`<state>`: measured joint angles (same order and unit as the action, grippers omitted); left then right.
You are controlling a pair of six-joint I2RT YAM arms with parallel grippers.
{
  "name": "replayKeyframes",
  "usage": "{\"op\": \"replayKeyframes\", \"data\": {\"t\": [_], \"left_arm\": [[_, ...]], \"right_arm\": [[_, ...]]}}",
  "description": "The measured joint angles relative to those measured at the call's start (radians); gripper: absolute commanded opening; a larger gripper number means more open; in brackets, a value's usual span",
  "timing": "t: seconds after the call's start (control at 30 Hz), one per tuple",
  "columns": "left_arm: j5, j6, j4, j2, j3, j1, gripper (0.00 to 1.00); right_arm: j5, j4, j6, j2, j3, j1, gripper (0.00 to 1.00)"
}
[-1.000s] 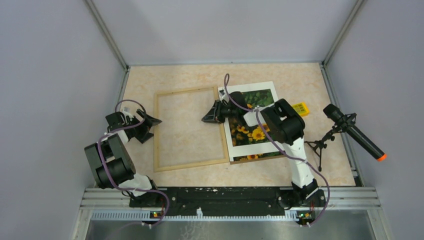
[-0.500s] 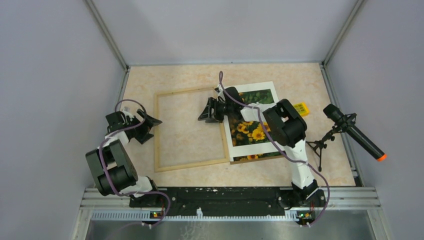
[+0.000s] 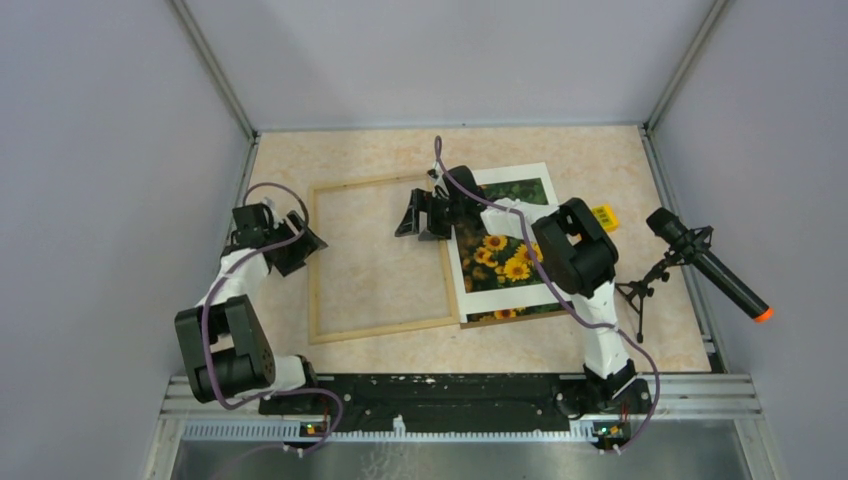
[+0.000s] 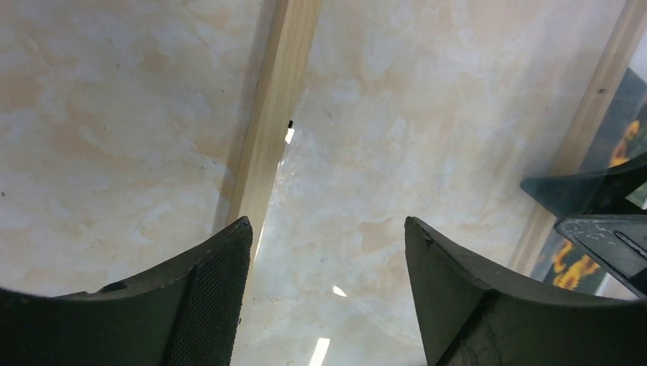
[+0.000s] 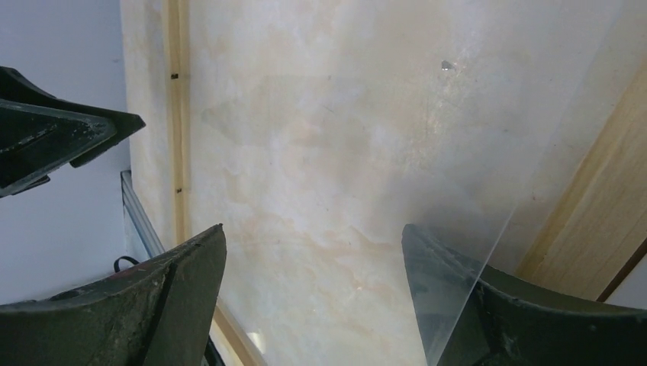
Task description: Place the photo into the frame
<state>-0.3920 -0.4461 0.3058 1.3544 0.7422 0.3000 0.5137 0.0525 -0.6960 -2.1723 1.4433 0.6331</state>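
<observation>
The frame (image 3: 312,290), thin light wood, lies flat on the table left of centre, with the table showing through a clear pane (image 5: 473,229) in it. The photo (image 3: 510,265) of sunflowers lies outside the frame against its right rail, partly under my right arm. My left gripper (image 3: 303,240) is open at the frame's left rail (image 4: 278,99), one fingertip over the wood, nothing between the fingers (image 4: 326,225). My right gripper (image 3: 408,215) hangs open over the frame's upper right area (image 5: 313,229); the pane's edge crosses in front of its right finger (image 5: 458,305).
A black microphone (image 3: 705,262) on a small tripod stands at the right edge. A small yellow object (image 3: 600,215) lies to the right of the photo. Grey walls close in the table on three sides. My right gripper's fingers (image 4: 603,206) show at the right of the left wrist view.
My left gripper has reached up and right to the frame's left rail, its jaws a little narrower. My right gripper has opened wide and shifted slightly left and back.
</observation>
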Motion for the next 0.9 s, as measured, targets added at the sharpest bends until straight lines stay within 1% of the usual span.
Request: {"op": "replayKeyframes", "data": {"t": [0.07, 0.17, 0.2, 0.27, 0.33, 0.37, 0.4, 0.43, 0.5, 0.67, 0.83, 0.9], "left_arm": [[0.053, 0.009, 0.015, -0.001, 0.018, -0.036, 0.77], [0.122, 0.021, 0.061, 0.020, 0.055, -0.084, 0.79], [0.135, 0.027, 0.078, 0.035, 0.071, -0.093, 0.81], [0.171, 0.035, 0.119, 0.076, 0.114, -0.098, 0.80], [0.203, 0.046, 0.151, 0.114, 0.154, -0.098, 0.77], [0.215, 0.054, 0.164, 0.134, 0.174, -0.098, 0.74], [0.224, 0.062, 0.169, 0.153, 0.187, -0.097, 0.69], [0.224, 0.070, 0.170, 0.168, 0.193, -0.097, 0.66], [0.212, 0.083, 0.171, 0.193, 0.193, -0.097, 0.64], [0.196, 0.100, 0.172, 0.227, 0.189, -0.107, 0.52], [0.211, 0.108, 0.169, 0.233, 0.189, -0.106, 0.46], [0.223, 0.110, 0.169, 0.239, 0.189, -0.107, 0.45]], "right_arm": [[-0.003, -0.014, 0.009, 0.000, 0.006, 0.000, 0.83], [-0.004, -0.018, 0.018, 0.000, 0.006, 0.000, 0.82], [-0.004, -0.018, 0.021, 0.000, 0.006, 0.000, 0.82], [-0.004, -0.019, 0.024, 0.000, 0.006, 0.000, 0.82], [-0.004, -0.019, 0.025, 0.000, 0.006, 0.000, 0.82], [-0.003, -0.018, 0.025, 0.000, 0.006, 0.000, 0.81], [-0.002, -0.018, 0.024, 0.000, 0.006, 0.000, 0.80], [0.000, -0.017, 0.024, 0.000, 0.006, 0.000, 0.80], [0.001, -0.016, 0.024, 0.000, 0.006, 0.000, 0.79], [0.002, -0.016, 0.024, 0.000, 0.004, 0.000, 0.76], [0.002, -0.017, 0.024, 0.000, 0.004, 0.000, 0.74], [0.002, -0.017, 0.024, 0.000, 0.003, 0.000, 0.73]]}}
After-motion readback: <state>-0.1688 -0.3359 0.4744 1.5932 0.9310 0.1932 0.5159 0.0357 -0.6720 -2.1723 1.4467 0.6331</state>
